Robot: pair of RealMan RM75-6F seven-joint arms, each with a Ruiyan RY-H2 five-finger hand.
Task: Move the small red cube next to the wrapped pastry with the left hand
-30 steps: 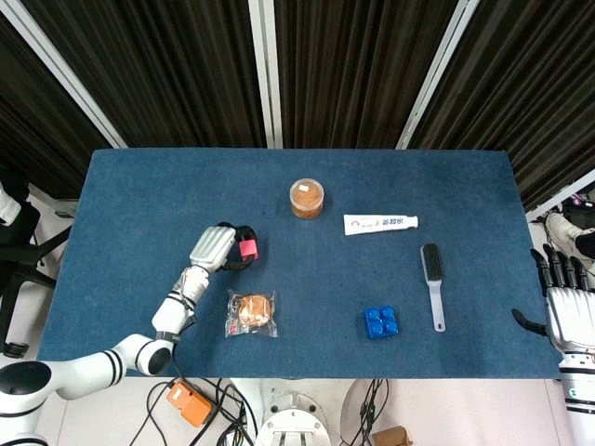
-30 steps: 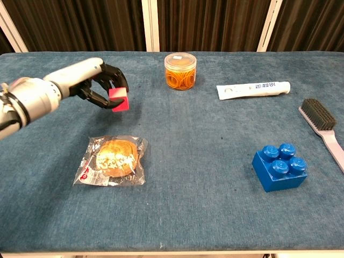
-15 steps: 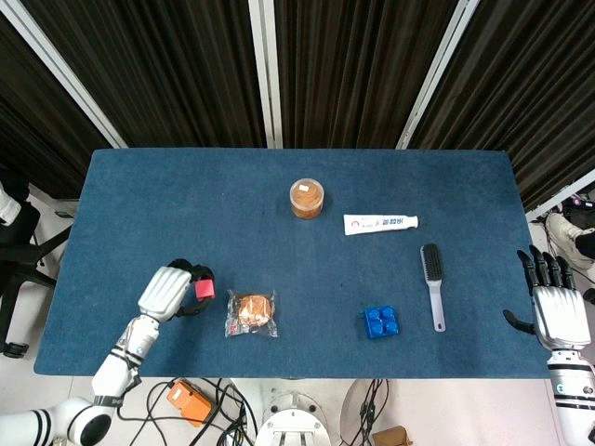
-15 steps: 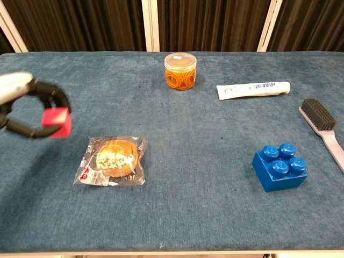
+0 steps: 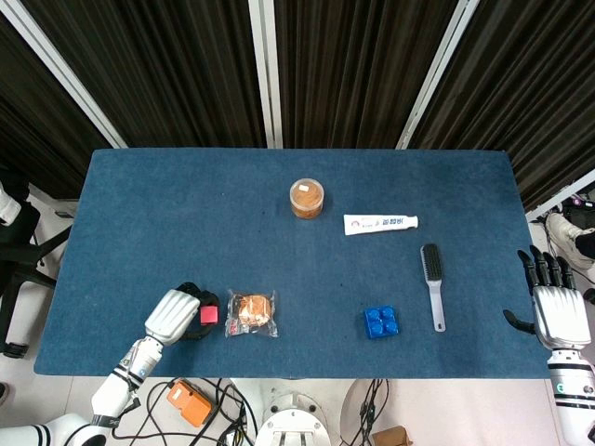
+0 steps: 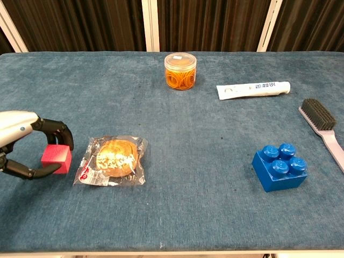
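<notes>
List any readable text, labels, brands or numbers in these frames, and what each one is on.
Toothpaste tube: blue print along its side, too small and blurred to read.
Wrapped pastry: red print on the wrapper's left edge, not legible.
Round jar: no lettering visible.
Blue brick, brush, small red cube: no text visible.

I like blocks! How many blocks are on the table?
2. The red cube is at the left, in the left hand beside the pastry. The blue brick sits at the right, near the brush. None seems hidden.
</notes>
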